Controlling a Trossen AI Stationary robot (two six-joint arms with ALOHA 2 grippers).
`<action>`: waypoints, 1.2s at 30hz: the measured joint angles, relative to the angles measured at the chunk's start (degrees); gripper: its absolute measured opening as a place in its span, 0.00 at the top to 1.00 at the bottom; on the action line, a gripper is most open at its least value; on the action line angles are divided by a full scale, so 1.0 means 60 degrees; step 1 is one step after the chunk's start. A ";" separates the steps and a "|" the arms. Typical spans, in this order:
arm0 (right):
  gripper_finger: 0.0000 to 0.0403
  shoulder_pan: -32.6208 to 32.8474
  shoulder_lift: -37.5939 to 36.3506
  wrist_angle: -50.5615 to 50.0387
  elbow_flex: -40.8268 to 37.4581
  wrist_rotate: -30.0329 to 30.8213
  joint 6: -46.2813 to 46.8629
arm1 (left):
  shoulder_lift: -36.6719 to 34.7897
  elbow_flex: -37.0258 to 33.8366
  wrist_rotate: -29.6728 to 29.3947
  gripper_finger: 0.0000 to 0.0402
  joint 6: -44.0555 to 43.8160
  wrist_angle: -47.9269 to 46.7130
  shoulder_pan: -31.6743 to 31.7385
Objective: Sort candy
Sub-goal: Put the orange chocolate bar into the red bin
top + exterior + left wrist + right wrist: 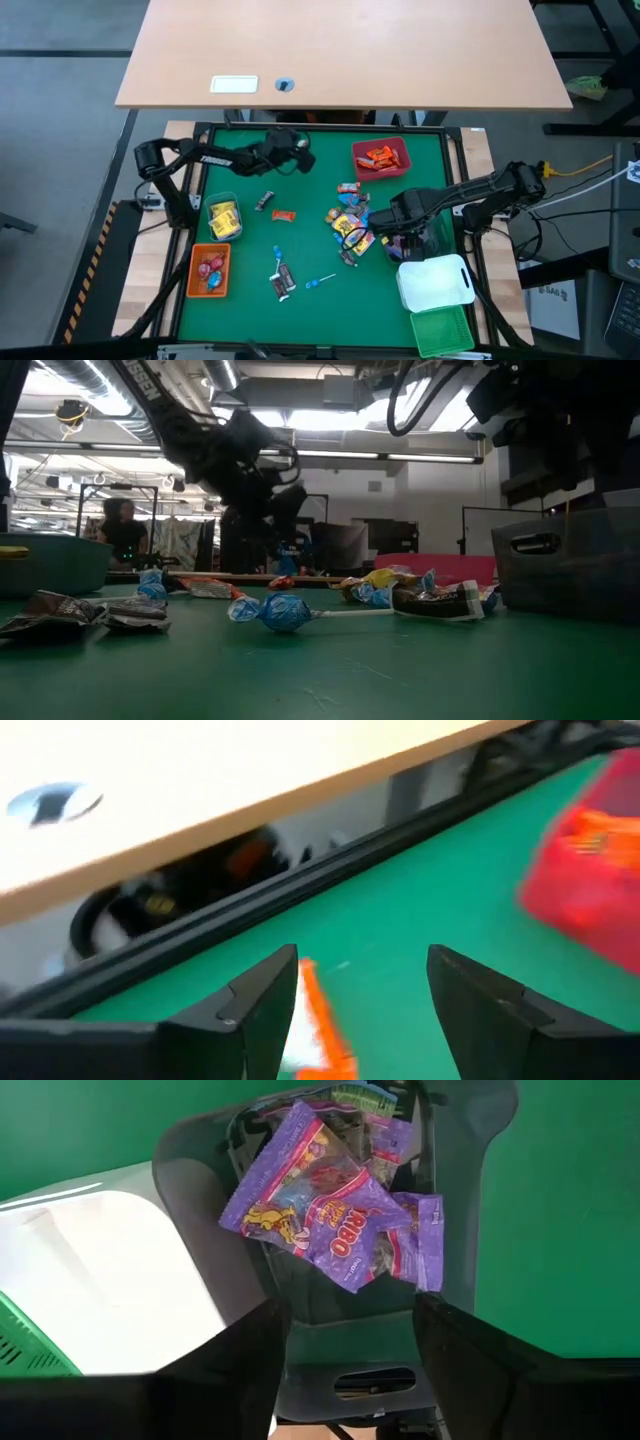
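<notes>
1. Green counter [310, 250], candy [352, 226] strewn mid-mat and sorted into bins.
2. Left pincer [360, 1005] near the far edge: spread wide, empty, above an orange wrapper [322, 1030].
3. Right pincer [350, 1345] apart, empty, over the clear bin [200, 1150].
4. Purple packs [320, 1205] inside, lettering "RIBO" legible.

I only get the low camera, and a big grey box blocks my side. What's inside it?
Observer: Purple candy bags lie in that grey bin. The right gripper hangs open just above them.
Operator: Is the other claw gripping anything?
Observer: No. The left gripper is open, and an orange candy shows loose between its fingers, near the mat's far edge.
Operator: Are any yellow ones put away?
Observer: Yes, yellow candies sit in a small clear bin on the left side.
</notes>
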 joint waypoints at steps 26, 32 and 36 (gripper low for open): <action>0.46 0.0002 0.0004 0.0431 0.0004 0.0018 -0.0016 | 0.1661 -0.0012 0.0834 0.49 -0.0289 -0.0049 0.0594; 0.46 0.0002 0.0004 0.0715 0.0004 0.0018 -0.0016 | 0.1647 -0.0007 0.0966 0.49 -0.0267 0.0021 0.0556; 0.46 0.0002 0.0004 0.0758 0.0004 0.0018 -0.0016 | 0.1647 -0.0007 0.0992 0.51 -0.0375 -0.0082 0.0559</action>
